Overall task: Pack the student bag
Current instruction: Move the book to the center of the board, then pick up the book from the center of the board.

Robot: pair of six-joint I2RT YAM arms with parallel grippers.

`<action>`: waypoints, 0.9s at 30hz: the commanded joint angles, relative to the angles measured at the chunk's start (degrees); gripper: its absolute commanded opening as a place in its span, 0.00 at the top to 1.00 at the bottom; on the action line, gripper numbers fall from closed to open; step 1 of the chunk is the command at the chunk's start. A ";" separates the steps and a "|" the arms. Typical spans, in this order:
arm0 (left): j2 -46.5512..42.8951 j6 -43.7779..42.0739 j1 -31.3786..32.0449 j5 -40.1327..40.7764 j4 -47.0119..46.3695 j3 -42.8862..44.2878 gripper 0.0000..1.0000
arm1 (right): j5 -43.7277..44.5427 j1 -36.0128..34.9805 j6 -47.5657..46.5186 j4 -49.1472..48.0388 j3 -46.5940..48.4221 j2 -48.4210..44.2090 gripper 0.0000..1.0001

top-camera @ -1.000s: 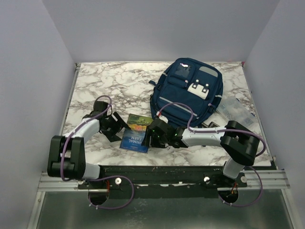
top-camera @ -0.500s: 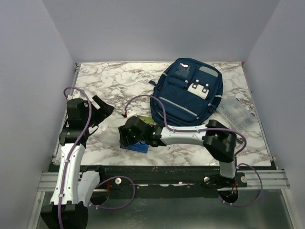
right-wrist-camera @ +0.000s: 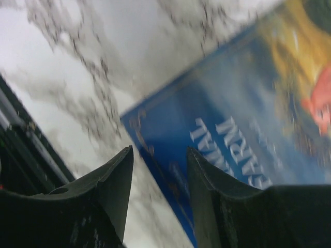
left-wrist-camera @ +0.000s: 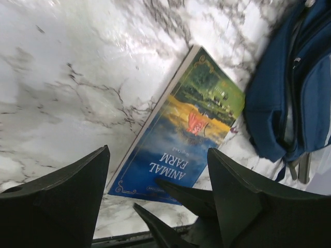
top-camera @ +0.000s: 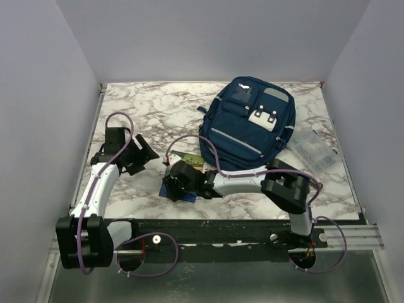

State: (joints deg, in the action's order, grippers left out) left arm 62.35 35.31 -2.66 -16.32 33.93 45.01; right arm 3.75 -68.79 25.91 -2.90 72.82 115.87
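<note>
Hovering parted and empty over the book [left-wrist-camera: 178,134], at its corner farthest from the student bag [top-camera: 249,123], the right fingers [right-wrist-camera: 111,191] are nearest. The left fingers [left-wrist-camera: 62,196] are gaping empty, farther off. The book is lying just beside the bag, lengthwise toward it.

The surface [top-camera: 145,104] is marble-patterned, smooth and glossy, throwing white glare. The paperback book [left-wrist-camera: 181,134] has a smooth printed paper cover with a slight sheen. The backpack [top-camera: 246,136] is matt navy woven cloth, with white plastic buckle clips [top-camera: 263,118]. A clear plastic case [top-camera: 310,148] looks glossy. The fingers [left-wrist-camera: 62,201] of the left tool [left-wrist-camera: 158,155] and of the right tool [right-wrist-camera: 159,152] are matt black plastic.
</note>
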 commanded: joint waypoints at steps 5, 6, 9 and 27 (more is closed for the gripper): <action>6.14 3.69 8.68 -5.11 -5.80 -4.68 0.22 | -4.16 -0.02 7.66 7.87 -13.57 -14.69 0.49; 6.12 4.37 9.08 -4.16 -6.32 -4.98 0.22 | -2.83 -0.09 8.09 8.90 -13.23 -15.38 0.48; 7.61 6.18 9.36 -0.84 -6.49 -5.36 0.21 | 2.33 -0.01 9.91 11.55 -12.48 -16.22 0.47; 17.04 25.42 17.40 -4.82 -14.14 -11.24 0.16 | 5.89 4.55 20.97 6.59 -24.06 -28.66 0.29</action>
State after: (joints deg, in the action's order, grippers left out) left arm 76.95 54.92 11.49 -15.66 23.70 36.58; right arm 7.20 -64.93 44.95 4.99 50.65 89.06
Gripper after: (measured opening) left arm 0.849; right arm 0.701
